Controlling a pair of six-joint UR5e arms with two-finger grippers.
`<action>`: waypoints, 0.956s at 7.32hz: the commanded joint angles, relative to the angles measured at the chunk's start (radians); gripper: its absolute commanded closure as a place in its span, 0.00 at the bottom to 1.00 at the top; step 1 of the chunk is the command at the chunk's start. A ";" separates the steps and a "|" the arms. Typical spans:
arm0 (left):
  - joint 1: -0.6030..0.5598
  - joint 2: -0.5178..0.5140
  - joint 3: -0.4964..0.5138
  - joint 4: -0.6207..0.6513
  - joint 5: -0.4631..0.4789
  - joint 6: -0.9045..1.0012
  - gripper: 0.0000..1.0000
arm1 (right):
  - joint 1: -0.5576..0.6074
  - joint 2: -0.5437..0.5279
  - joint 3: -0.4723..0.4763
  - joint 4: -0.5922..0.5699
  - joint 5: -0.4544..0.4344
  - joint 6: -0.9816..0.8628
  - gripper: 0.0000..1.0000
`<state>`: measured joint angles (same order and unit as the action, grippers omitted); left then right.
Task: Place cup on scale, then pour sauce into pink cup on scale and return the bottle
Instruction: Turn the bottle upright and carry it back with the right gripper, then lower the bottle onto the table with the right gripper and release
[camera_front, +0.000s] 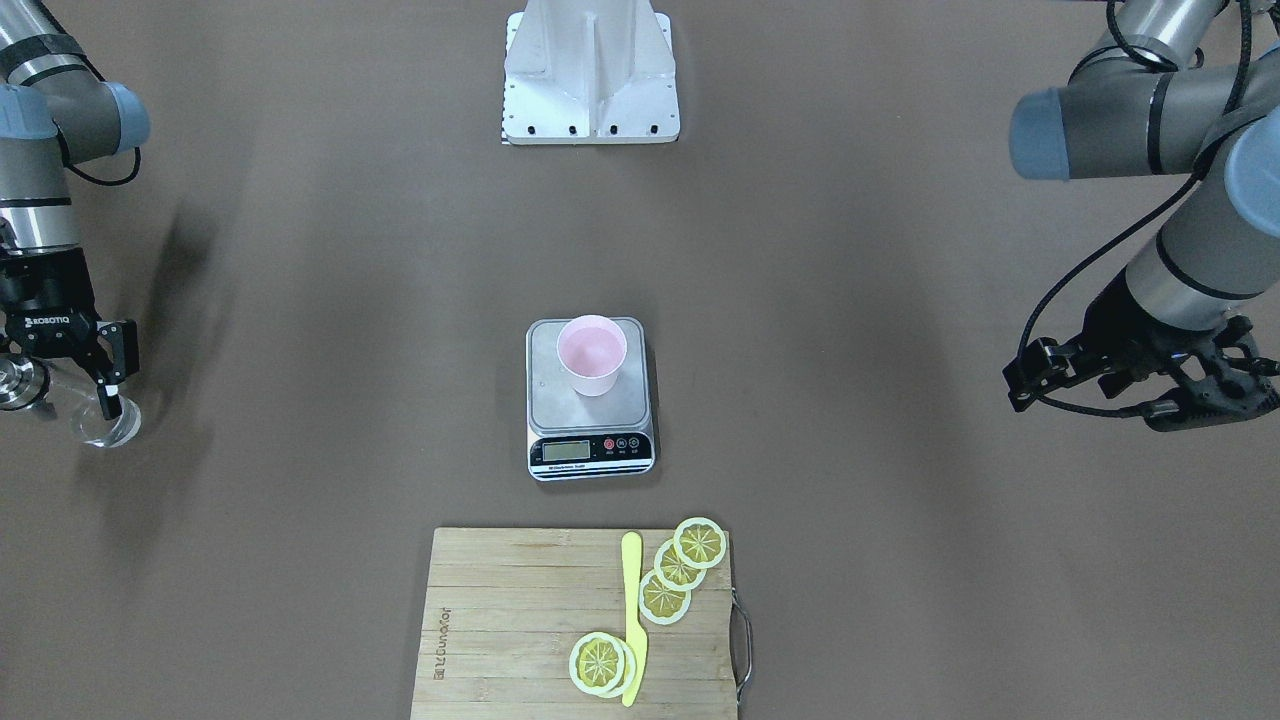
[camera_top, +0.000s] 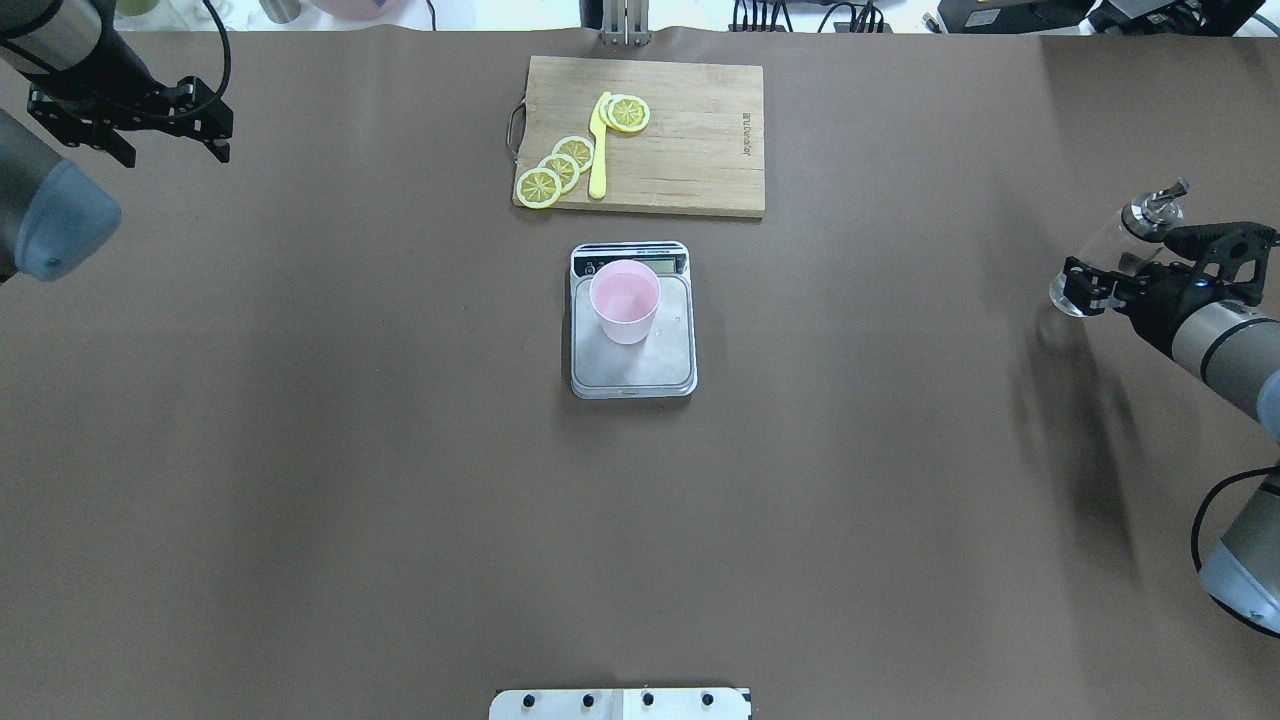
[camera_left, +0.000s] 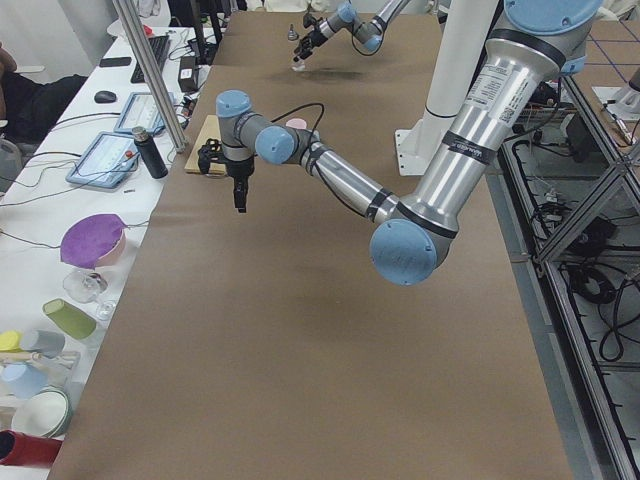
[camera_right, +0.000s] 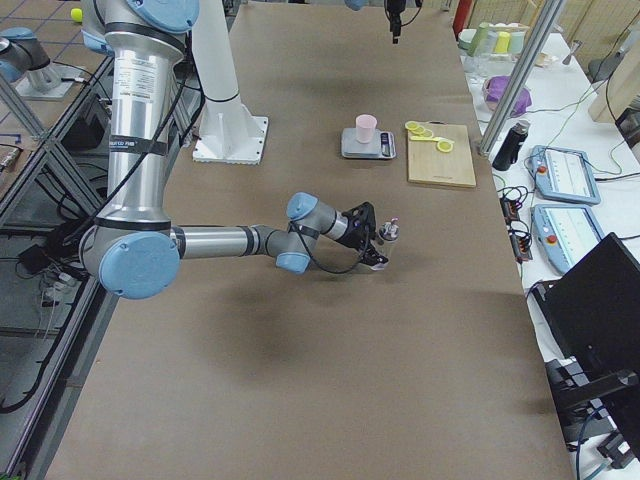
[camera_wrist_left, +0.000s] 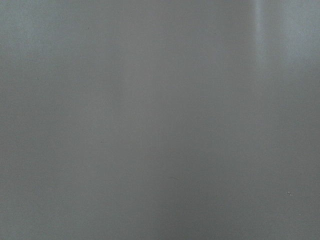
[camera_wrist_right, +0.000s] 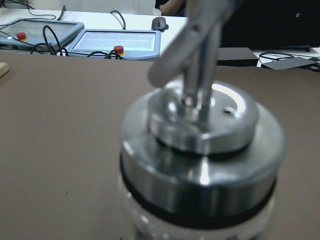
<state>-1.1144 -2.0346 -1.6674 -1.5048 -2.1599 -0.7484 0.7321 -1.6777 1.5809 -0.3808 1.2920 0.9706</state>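
Exterior front-facing: ROBOTIQ on right gripper (camera_front: 66, 396) holding bottle (camera_front: 104, 426).

Low over the brown table (camera_right: 300, 380), the right gripper (camera_right: 375, 243) grips the small clear bottle (camera_right: 389, 236), its metal cap on top. Far behind it, the pink cup (camera_right: 366, 126) stands on the scale (camera_right: 368, 147), just beside a wooden board (camera_right: 441, 160) carrying lemon slices (camera_right: 418, 129)

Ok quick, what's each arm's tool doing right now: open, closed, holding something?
The left tool: open, holding nothing.
The right tool: closed, holding the bottle.
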 joint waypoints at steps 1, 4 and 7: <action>0.001 0.004 0.000 0.000 0.000 0.001 0.01 | -0.023 0.000 0.002 0.000 -0.008 0.002 0.72; 0.001 0.004 0.002 0.000 0.000 0.001 0.01 | -0.048 0.000 0.019 -0.001 -0.011 0.004 0.47; 0.001 0.004 0.008 -0.002 0.002 0.003 0.01 | -0.092 0.000 0.018 -0.001 -0.071 0.002 0.00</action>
<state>-1.1137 -2.0310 -1.6622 -1.5051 -2.1589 -0.7467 0.6597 -1.6782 1.5983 -0.3819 1.2467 0.9728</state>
